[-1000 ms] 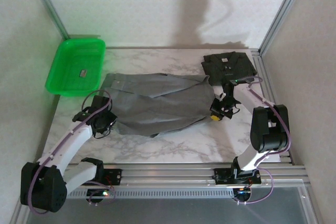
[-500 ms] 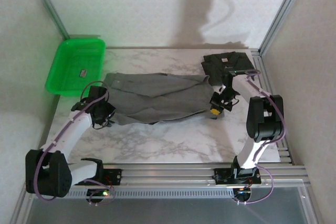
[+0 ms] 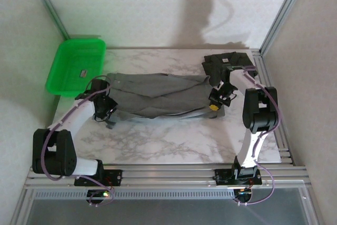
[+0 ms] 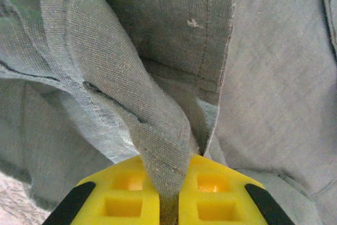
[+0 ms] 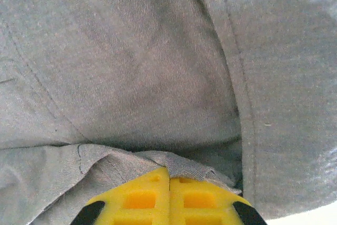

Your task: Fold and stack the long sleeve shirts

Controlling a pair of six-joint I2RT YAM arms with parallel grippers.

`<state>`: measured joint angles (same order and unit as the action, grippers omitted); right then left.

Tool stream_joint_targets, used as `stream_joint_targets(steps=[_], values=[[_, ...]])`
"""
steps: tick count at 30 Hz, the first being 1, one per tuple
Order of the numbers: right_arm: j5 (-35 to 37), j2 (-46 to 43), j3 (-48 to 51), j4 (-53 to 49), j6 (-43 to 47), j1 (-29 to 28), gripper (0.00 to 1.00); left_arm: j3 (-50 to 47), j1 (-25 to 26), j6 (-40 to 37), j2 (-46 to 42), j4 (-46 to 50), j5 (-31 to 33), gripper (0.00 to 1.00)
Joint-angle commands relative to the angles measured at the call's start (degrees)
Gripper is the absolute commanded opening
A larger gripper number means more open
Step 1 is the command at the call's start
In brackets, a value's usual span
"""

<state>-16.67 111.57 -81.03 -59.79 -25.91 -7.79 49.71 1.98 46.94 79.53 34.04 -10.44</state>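
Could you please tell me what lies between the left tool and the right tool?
The grey shirt spans that whole stretch, bunched in folds, with the left tool and right tool each shut on one end; the top view shows it.

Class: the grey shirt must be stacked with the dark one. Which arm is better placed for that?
Probably right: the right gripper pinches the grey shirt at its end beside the charcoal shirt; the left gripper holds the opposite end, by the green tray.

green tray (image 3: 67, 72) — far left, marble table (image 3: 158, 136)
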Motion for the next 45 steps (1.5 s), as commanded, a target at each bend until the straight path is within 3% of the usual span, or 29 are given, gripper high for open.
stream_joint_targets(steps=[1,20,26,29,37,42,44,45], values=[[-0.1,1.8,-2.2,-1.8,1.3,0.6,0.00,3.1,-0.7,-3.1,1.7,-0.6,-1.1,0.00],[0.4,4.5,-4.4,-1.2,1.6,1.4,0.04,8.4,-0.9,-7.7,7.1,0.9,-1.8,0.00],[0.3,2.8,-4.1,-1.6,2.0,1.6,0.03,8.3,0.1,-9.7,-1.6,1.3,-4.3,0.00],[0.9,1.2,-3.5,-1.8,1.7,2.2,0.03,6.1,0.9,-10.4,-6.8,1.7,-6.2,0.05],[1.7,-2.3,0.6,-1.6,1.2,3.3,0.03,-12.6,6.9,-2.7,-19.8,-2.6,-5.7,0.11],[1.7,-3.1,3.4,-0.6,0.6,3.4,0.02,-22.6,7.2,3.1,-27.7,-4.5,-5.3,0.11],[1.9,-3.2,3.7,-0.6,0.6,3.4,0.02,-25.1,7.4,5.3,-31.1,-6.5,-6.7,0.16],[2.2,-3.3,3.7,-0.6,0.6,3.4,0.02,-25.8,7.4,6.0,-32.8,-7.3,-7.5,0.25]])
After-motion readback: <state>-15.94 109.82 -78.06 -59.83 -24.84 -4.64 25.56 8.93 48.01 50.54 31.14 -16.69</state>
